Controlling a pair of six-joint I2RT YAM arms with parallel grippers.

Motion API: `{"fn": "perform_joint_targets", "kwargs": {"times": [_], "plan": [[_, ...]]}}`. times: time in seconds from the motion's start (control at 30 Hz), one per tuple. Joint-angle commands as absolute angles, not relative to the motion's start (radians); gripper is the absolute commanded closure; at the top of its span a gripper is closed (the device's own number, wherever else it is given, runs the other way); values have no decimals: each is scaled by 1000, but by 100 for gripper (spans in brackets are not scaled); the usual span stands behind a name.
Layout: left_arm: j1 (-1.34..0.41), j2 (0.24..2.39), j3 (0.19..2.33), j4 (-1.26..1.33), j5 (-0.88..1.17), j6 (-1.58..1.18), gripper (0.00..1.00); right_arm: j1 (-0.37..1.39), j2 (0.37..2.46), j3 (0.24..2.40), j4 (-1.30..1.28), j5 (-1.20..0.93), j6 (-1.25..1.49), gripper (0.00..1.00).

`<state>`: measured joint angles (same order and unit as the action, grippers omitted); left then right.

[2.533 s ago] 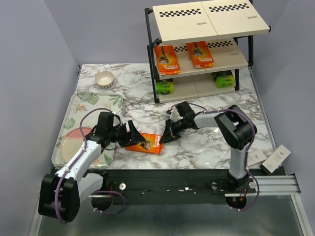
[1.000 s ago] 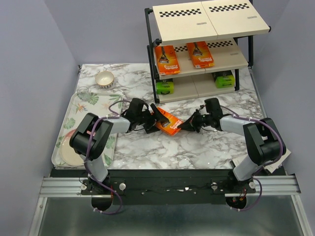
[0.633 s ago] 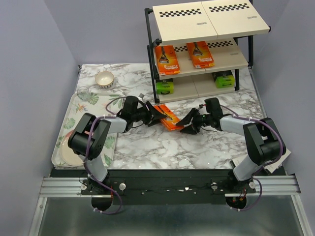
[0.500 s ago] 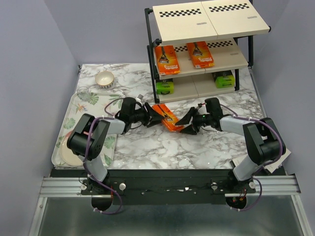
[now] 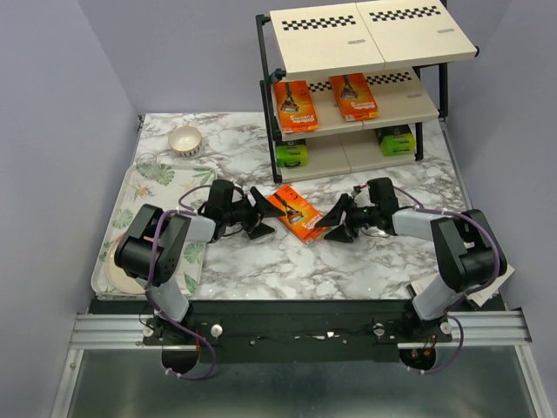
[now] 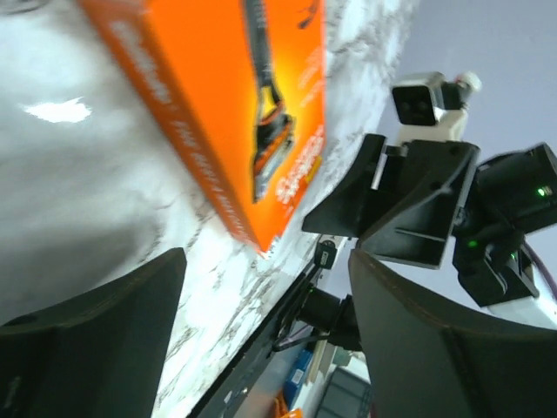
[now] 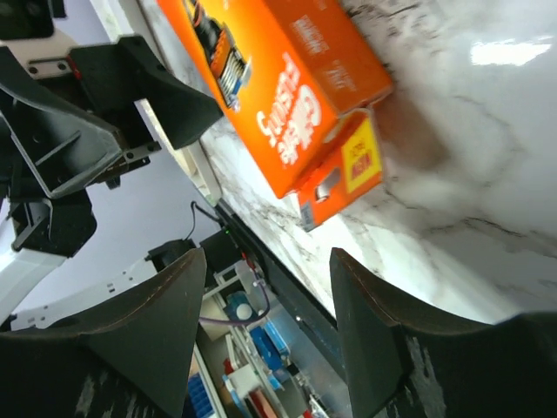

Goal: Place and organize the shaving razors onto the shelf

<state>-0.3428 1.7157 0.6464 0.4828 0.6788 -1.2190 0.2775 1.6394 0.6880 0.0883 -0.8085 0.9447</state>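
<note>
Between my claws, the orange razor pack (image 5: 296, 213) is lying just released on the marble (image 5: 287, 261); my left claw (image 5: 261, 214) and right claw (image 5: 336, 221) are gaping open, awaiting a regrasp for the shelf (image 5: 331, 39).

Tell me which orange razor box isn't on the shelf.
Look at the marble table, before the black-framed shelf. The orange razor pack lies between the open left gripper and right gripper. Its two orange twins sit on the shelf's middle board.
</note>
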Motion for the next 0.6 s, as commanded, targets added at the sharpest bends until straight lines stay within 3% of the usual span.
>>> {"fn": "perform_joint_targets", "kwargs": {"times": [0.0,0.17,0.3,0.57], "plan": [[-360,1695,624,351,574,-1220,12,229,1611,695,3,-729,850,35],[-374,1709,644,342,543,-1221,11,222,1675,686,21,-724,891,44],[-385,1720,666,345,538,-1223,11,222,1742,716,44,-706,913,61],[-410,1732,655,364,534,-1239,11,221,1827,785,72,-732,910,71]]}}
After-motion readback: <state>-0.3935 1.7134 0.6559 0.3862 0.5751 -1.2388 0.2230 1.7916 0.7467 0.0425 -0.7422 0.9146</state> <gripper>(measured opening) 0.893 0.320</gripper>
